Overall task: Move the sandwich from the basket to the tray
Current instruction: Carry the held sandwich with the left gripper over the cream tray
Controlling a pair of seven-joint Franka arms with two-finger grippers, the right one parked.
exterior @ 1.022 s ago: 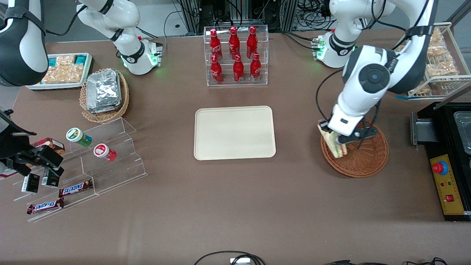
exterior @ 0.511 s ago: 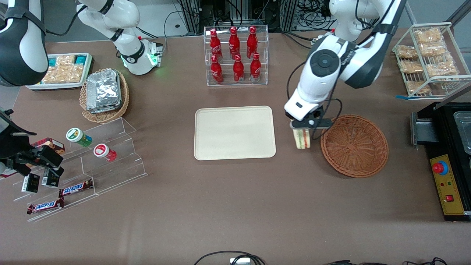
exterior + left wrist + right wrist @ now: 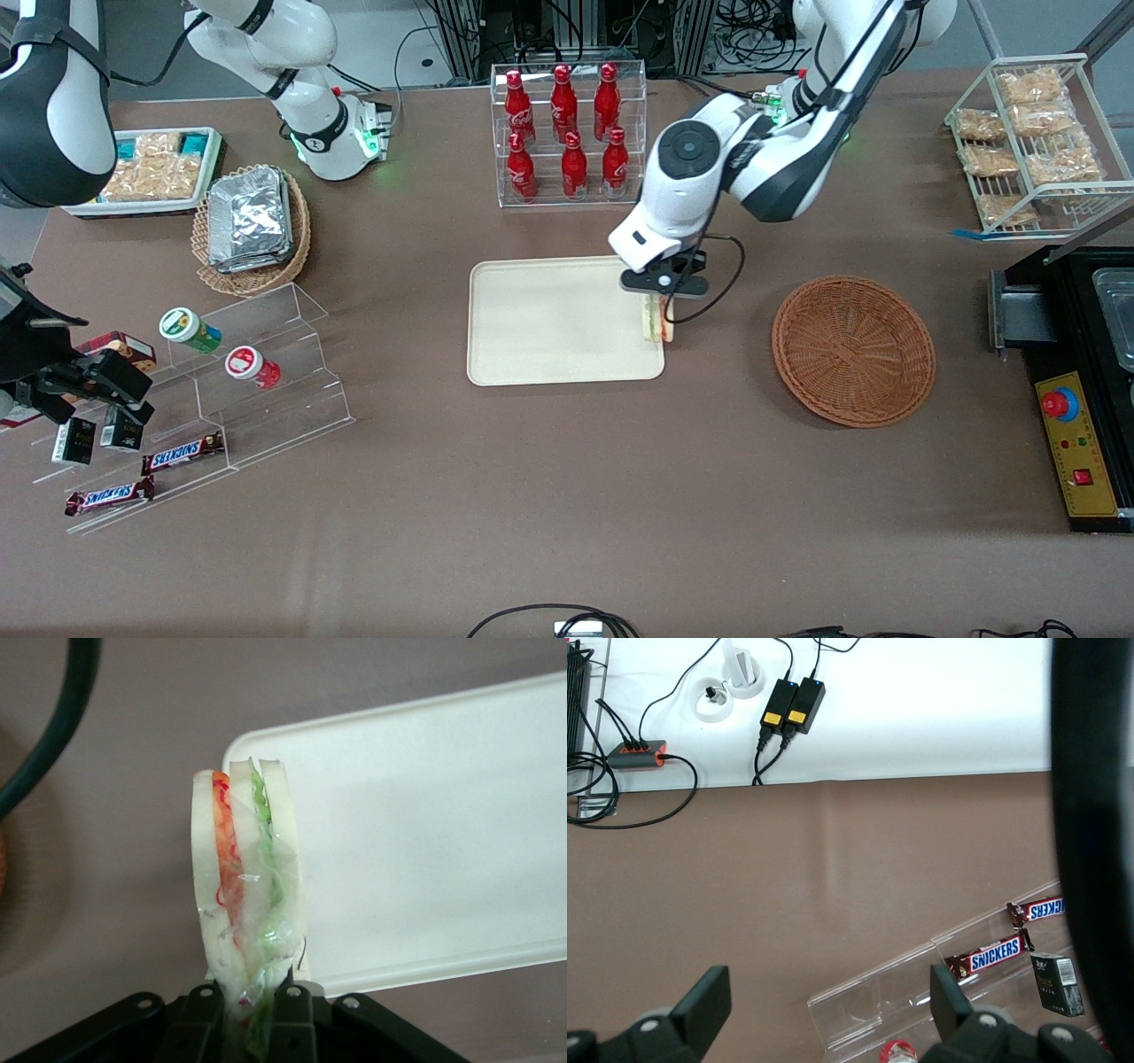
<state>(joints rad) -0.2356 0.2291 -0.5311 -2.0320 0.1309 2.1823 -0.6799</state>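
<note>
Now mid-carry: claw (image 3: 656,301) clamped on the sandwich (image 3: 656,321), hanging at the tray (image 3: 549,354) edge, right of frame centre, nearest the emptied basket (image 3: 853,350). Next: shift further over the tray's middle, lower, let go.

Gripper (image 3: 657,297) clamped on sandwich (image 3: 656,321), hanging over tray (image 3: 549,321) rim at the edge toward basket (image 3: 853,351). Basket holds nothing.

A robotics lab staged as a snack shop: cable-strewn racks (image 3: 576,27), bottle display (image 3: 569,133), brown counter (image 3: 567,496).
</note>
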